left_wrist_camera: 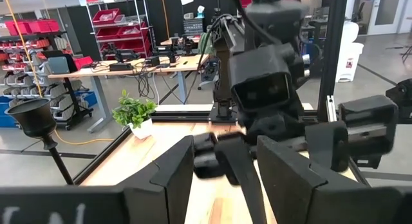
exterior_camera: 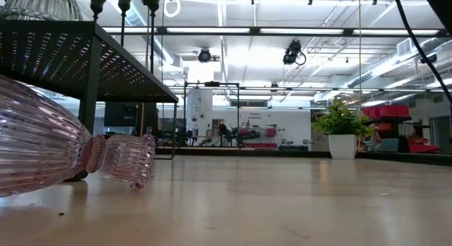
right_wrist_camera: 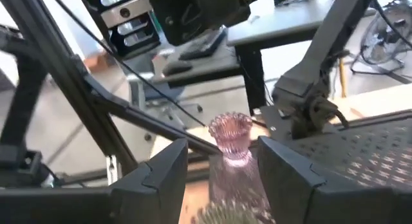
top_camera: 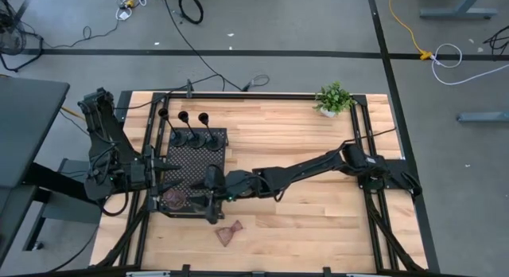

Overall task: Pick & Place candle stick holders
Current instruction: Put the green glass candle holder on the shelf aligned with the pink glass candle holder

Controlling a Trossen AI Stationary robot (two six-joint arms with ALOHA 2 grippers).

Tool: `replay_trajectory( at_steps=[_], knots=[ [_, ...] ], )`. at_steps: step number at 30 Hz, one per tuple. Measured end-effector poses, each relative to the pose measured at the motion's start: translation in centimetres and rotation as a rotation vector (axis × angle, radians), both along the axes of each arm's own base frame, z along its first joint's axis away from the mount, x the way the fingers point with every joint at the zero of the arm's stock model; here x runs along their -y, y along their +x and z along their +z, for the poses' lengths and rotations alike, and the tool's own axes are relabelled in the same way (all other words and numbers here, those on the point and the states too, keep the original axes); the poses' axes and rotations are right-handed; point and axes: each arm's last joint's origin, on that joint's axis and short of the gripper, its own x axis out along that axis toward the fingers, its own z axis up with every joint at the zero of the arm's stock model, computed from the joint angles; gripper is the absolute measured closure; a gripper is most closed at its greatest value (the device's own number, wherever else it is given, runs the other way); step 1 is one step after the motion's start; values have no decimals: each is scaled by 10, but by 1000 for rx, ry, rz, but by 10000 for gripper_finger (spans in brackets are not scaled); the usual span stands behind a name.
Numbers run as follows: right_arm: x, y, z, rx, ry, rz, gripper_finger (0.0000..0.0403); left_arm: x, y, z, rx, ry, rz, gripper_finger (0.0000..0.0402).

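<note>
Three tall black stems (top_camera: pixel 183 126) stand on round bases on the far part of the black perforated tray (top_camera: pixel 199 154). A squat pink ribbed holder (right_wrist_camera: pixel 230 135) stands upright on the tray's near left corner and also shows in the high view (top_camera: pixel 173 199). A pinkish-brown holder (top_camera: pixel 230 233) lies on its side on the wood, near the tray; the low view shows it too (exterior_camera: pixel 70 154). My right gripper (right_wrist_camera: pixel 222 179) reaches over the tray's near edge, fingers apart. An olive-green ribbed rim (right_wrist_camera: pixel 222 214) shows low between them. My left gripper (left_wrist_camera: pixel 225 179) is open at the tray's left side. My right gripper has its fingers on either side of the olive-green ribbed rim (right_wrist_camera: pixel 222 214). Only a sliver of it shows at the picture's edge, and I cannot tell whether the fingers touch it.
A small green potted plant (top_camera: pixel 334 98) stands at the table's far right. The tray stands raised on legs (exterior_camera: pixel 88 104). Black frame rails (top_camera: pixel 362 142) run along the table's sides. Bare wood (top_camera: pixel 310 221) lies to the right of the tray.
</note>
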Motion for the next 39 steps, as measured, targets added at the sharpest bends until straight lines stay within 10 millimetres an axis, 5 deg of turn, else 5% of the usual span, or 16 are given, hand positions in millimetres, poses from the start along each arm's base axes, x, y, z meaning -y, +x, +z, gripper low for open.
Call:
replay_trajectory(
  at_steps=[10, 17, 25, 39],
  knots=[
    [-33, -37, 22, -169, -105, -79, 219, 0, 0, 0, 2, -7, -1, 229],
    [-54, -49, -4, -239, -62, -127, 230, 1, 0, 0, -2, -9, -26, 229],
    [-48, -45, -32, -169, 6, -98, 249, 1, 0, 0, -2, -9, -26, 229],
    [-40, -40, -38, -147, 29, -118, 250, 1, 0, 0, -2, -10, -26, 229]
  ],
)
